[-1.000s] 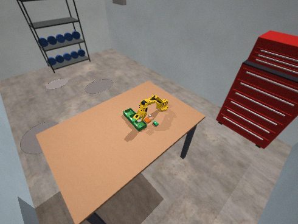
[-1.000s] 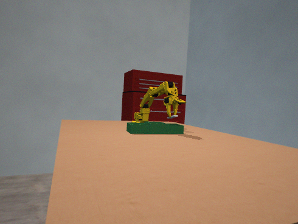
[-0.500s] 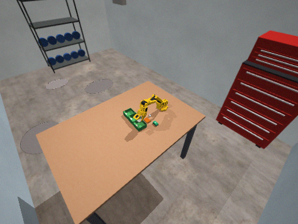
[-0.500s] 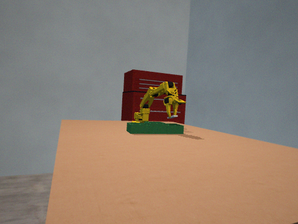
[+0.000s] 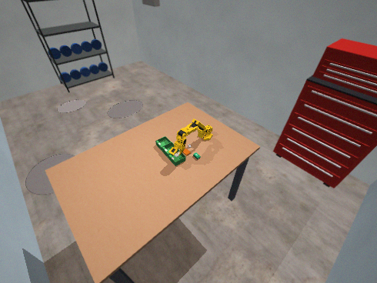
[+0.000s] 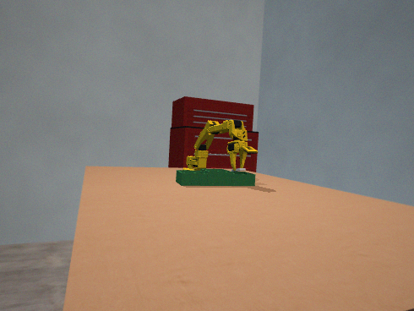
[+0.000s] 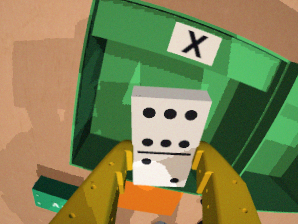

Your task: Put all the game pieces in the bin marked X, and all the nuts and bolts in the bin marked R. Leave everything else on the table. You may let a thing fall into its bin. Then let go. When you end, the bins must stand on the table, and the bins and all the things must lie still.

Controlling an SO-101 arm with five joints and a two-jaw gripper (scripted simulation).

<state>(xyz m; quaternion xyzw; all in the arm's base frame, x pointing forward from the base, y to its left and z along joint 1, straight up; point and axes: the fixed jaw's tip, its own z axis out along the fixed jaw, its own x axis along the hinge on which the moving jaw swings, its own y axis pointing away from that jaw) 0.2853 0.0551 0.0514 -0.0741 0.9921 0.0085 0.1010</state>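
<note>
- The yellow claw [image 5: 176, 154] [image 6: 237, 170] [image 7: 163, 165] is clamped on the white domino with black pips [image 7: 169, 130], across its narrow width.
- In the wrist view, the domino's long axis runs up the frame, toward the X label [image 7: 194, 44].
- It hangs over the X-marked green plastic bin [image 7: 80, 107]; release probably comes next.

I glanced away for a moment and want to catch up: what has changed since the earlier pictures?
The hand has come down toward the bin marked X, bringing the domino lower. The domino stays gripped, and the bin stands where it was.
</note>
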